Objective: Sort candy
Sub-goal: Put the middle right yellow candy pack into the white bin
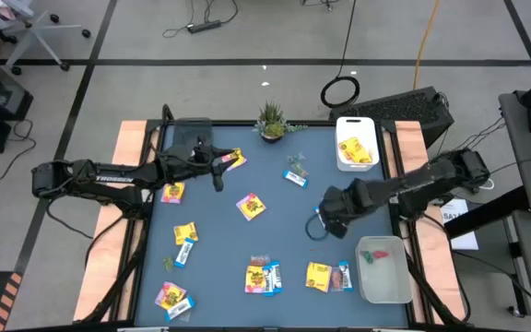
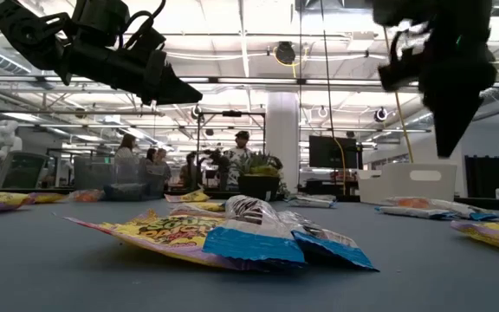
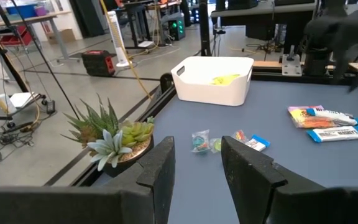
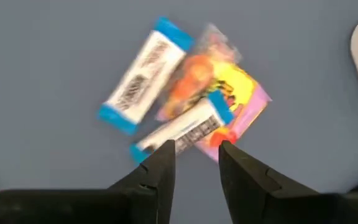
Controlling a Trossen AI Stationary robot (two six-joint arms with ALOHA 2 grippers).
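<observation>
Blue matting is covering the table (image 1: 275, 198), and candy is lying scattered over most of it, waiting to be sorted. Nearest the front edge, yellow packets (image 1: 263, 278) are sitting with blue bars beside them, and one more heap (image 1: 328, 276) of yellow packet, blue bars and a reddish piece is lying just beside the front tray (image 1: 384, 270), which is already holding a few small green and red pieces, seemingly the place for that kind.

Over another heap the right gripper (image 4: 195, 163) is hanging, fingers spread a little and pinching nothing; its wrist view is looking straight down on the pile, so I judge it is lining up to pick something out.

Further back, a lone packet (image 1: 251, 206) is resting mid-table, with others towards the left side. The left gripper (image 3: 196, 163) is hovering above the far left part of the table, fingers parted and empty, pointing across at small pieces (image 3: 199, 142) near the plant (image 3: 114, 138).

At the far right corner the white bin (image 1: 357, 145) is holding yellow packets, likely their sorted home. People are standing in the room beyond.
</observation>
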